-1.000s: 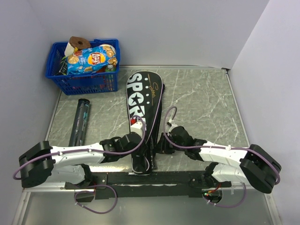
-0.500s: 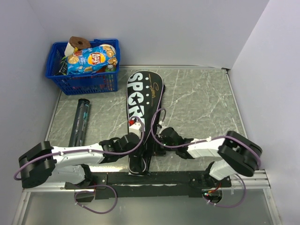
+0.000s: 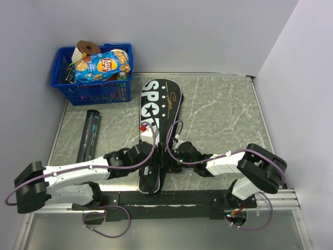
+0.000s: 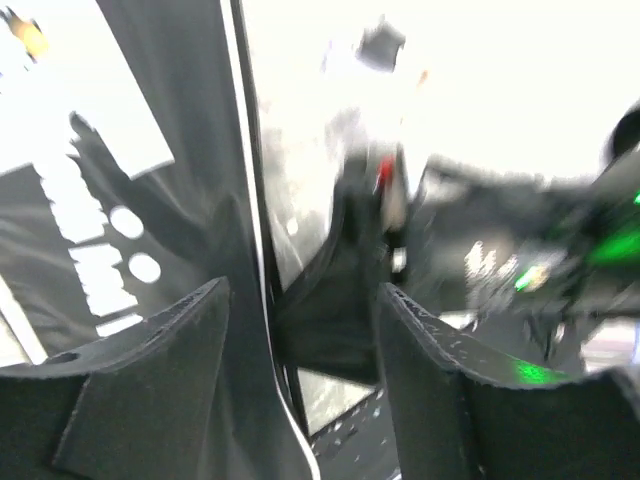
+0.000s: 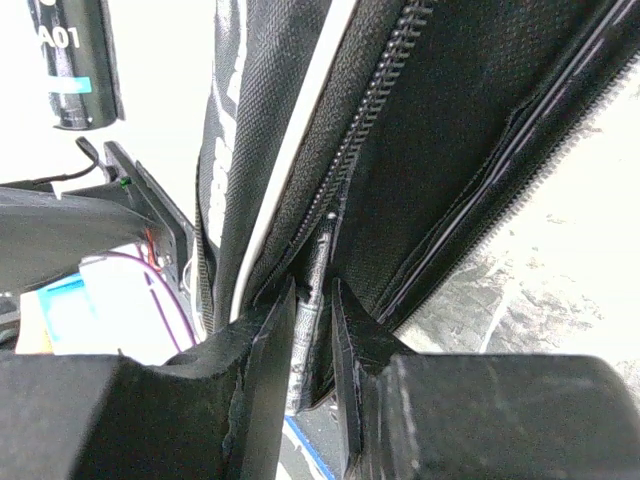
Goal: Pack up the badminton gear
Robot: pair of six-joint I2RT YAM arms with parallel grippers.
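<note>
Cover [image 3: 157, 107] zipper edge pinched in right tool [image 5: 312, 300], nearly closed; left tool [image 4: 300, 300] wide, straddling rim.

Blue plastic basket [image 3: 91, 92]: located at the far left corner of the grey marbled counter [image 3: 223, 114]. Contents: one Lay's chip bag [image 3: 101, 65] lying on top (label up), one brown-topped roll [image 3: 86, 49] at the rear, further packets beneath, not identifiable.
</note>
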